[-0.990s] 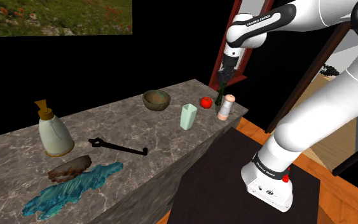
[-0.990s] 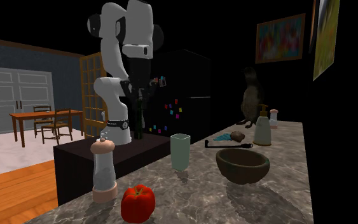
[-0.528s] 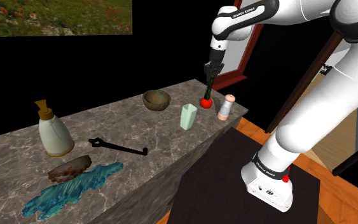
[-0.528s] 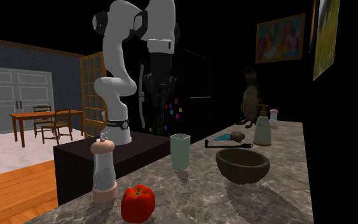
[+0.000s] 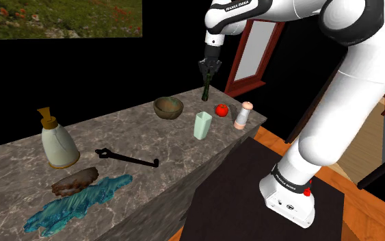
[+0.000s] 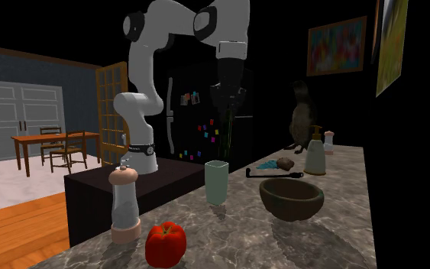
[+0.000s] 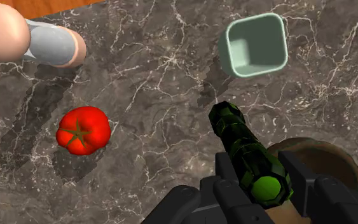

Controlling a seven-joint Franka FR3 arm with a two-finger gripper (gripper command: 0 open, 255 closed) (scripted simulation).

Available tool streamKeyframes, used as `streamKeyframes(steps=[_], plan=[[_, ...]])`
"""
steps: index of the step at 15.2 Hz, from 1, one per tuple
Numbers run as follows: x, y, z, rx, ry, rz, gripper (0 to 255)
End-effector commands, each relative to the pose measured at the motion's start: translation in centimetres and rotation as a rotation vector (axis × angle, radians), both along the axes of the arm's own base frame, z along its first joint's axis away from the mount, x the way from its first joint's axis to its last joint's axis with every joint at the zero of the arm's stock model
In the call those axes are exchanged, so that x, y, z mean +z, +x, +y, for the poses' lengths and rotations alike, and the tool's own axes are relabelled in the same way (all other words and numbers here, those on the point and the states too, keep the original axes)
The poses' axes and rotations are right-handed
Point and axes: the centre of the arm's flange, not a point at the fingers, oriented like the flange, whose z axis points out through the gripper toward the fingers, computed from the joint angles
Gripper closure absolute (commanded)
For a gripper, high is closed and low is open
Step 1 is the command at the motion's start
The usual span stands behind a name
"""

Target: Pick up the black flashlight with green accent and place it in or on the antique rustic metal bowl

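The black and green flashlight (image 7: 242, 145) is clamped between the fingers of the claw (image 7: 259, 173) and is held in the air above the marble counter (image 5: 143, 133), hanging upright in the shoulder view. In the wrist view it is seen just beside the rim of the brown bowl (image 7: 327, 159), its far end directed toward a pale green cup (image 7: 255, 44). A red tomato (image 7: 83, 130) and a pepper mill (image 7: 31, 41) are set farther along the counter.

The white arm (image 5: 334, 103) rises from its base beside the worktop (image 5: 170, 142) and arches over it, with the wrist turned straight down. The black end effector (image 5: 208, 70) hangs well above the worktop, its two fingers (image 7: 226, 168) clasping the flashlight (image 7: 241, 143) between them.
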Motion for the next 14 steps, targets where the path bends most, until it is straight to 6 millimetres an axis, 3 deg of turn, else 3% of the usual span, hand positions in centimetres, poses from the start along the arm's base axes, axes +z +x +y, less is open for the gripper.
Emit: streamKeyframes(steps=[1, 14], plan=[[0.2, 2.3, 1.2, -0.001, 0.001, 0.000, 255], [2.5, 17.2, 9.7, -0.001, 0.001, 0.000, 255]])
